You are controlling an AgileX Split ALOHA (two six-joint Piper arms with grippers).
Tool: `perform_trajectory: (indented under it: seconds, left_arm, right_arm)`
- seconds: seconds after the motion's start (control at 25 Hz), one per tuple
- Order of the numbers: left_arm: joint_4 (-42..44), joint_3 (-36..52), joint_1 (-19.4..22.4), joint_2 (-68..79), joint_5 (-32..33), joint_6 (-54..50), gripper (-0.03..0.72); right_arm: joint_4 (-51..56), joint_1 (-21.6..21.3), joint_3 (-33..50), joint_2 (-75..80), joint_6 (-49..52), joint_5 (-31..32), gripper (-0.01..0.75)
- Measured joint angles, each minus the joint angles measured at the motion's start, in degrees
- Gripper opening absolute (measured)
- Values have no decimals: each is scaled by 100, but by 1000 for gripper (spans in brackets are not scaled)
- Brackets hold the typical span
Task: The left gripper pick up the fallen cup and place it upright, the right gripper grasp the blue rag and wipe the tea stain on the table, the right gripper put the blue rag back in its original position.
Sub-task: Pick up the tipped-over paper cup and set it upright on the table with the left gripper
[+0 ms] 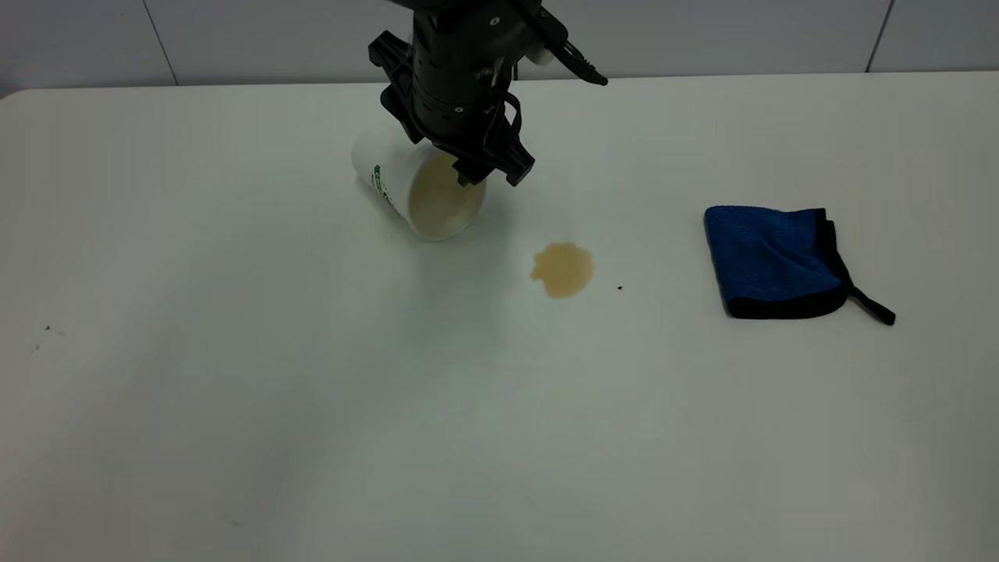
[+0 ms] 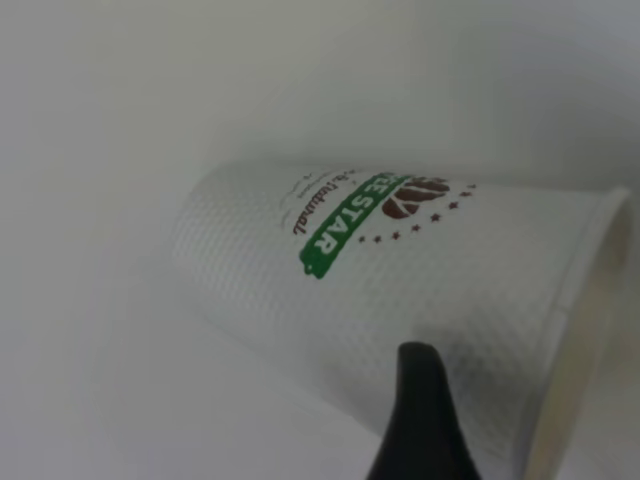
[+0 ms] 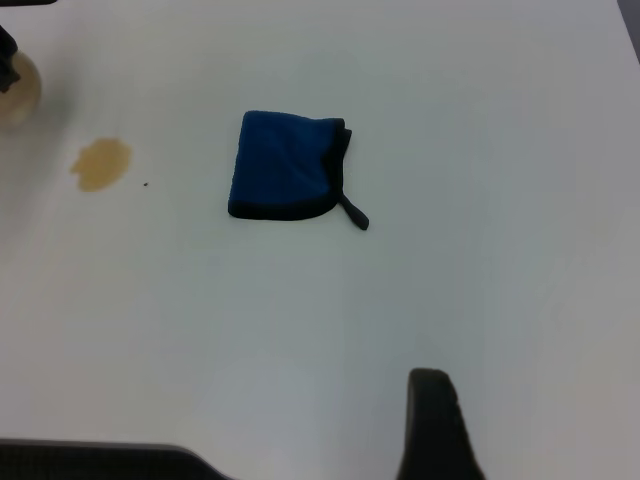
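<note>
The cup [image 1: 414, 191] lies on its side on the table [image 1: 234, 390], its tan-stained mouth facing the camera. My left gripper [image 1: 493, 173] hangs right over the cup's rim end, fingers apart, one tip over the mouth. In the left wrist view the cup [image 2: 400, 270] fills the frame, with one dark finger [image 2: 420, 420] in front of its wall near the rim. The tea stain [image 1: 563, 268] sits just right of the cup. The blue rag [image 1: 769, 261] lies folded at the right. My right gripper, out of the exterior view, is parked well back from the rag [image 3: 285, 165].
A tiny black speck [image 1: 620, 287] lies right of the stain. A few dark specks [image 1: 47, 329] mark the table's left edge. The right wrist view also shows the stain [image 3: 100, 165] and the cup's edge [image 3: 18, 90].
</note>
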Motion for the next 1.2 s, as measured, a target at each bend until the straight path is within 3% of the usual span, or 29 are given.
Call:
perform_trajectory:
  seconds: [0.56, 0.72, 0.84, 1.04, 1.2]
  left_arm:
    - [1547, 0, 6, 470, 164, -1129, 588]
    - [1946, 0, 11, 519, 204, -1566, 548]
    - [2076, 0, 11, 531, 313, -1659, 415]
    - [2384, -11, 16, 464, 900, -1553, 73]
    - [1822, -11, 49, 114, 973, -1010, 8]
  right_arm:
    - [-17, 0, 0, 0, 0, 0, 534]
    - [-17, 0, 0, 0, 0, 0, 534]
    - [-17, 0, 0, 0, 0, 0, 534]
    - [-17, 0, 0, 0, 0, 0, 534]
    - [-17, 0, 0, 0, 0, 0, 534]
